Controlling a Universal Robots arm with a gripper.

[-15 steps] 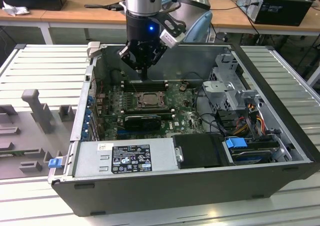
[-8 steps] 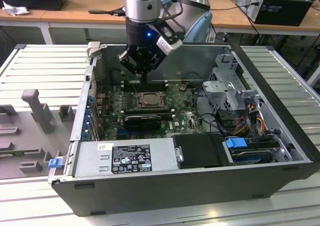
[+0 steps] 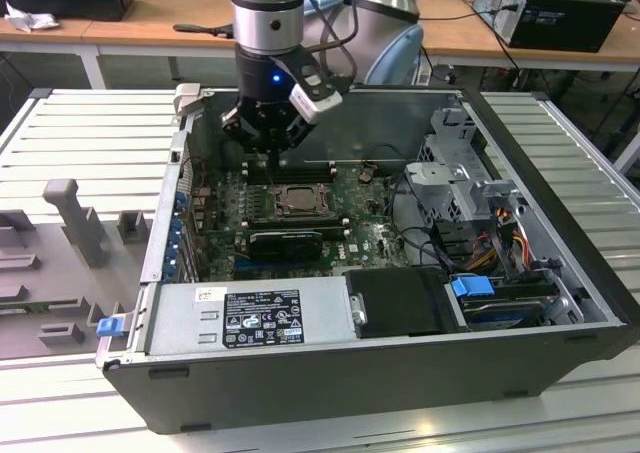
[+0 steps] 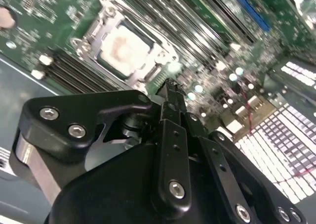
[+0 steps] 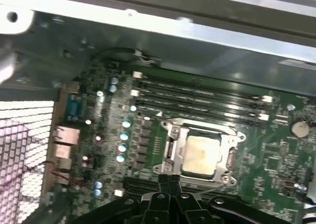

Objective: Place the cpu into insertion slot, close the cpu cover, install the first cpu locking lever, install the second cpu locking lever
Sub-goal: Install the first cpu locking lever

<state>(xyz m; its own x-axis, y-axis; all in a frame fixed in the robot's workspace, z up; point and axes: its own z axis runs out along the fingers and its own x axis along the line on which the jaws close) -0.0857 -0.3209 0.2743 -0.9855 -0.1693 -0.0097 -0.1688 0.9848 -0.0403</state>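
Hand [image 5: 169, 177] pinched narrow, empty, near cpu [image 5: 200, 155] seated in insertion slot [image 5: 170, 152]; printed label [image 3: 262, 318] on grey box [image 3: 185, 323].

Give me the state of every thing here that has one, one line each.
cpu: seated in the socket, metal top up.
insertion slot: filled by the cpu.
cpu cover: down around the cpu's edges.
claw: shut, holding nothing, beside the socket.
computer case: open, side panel off.
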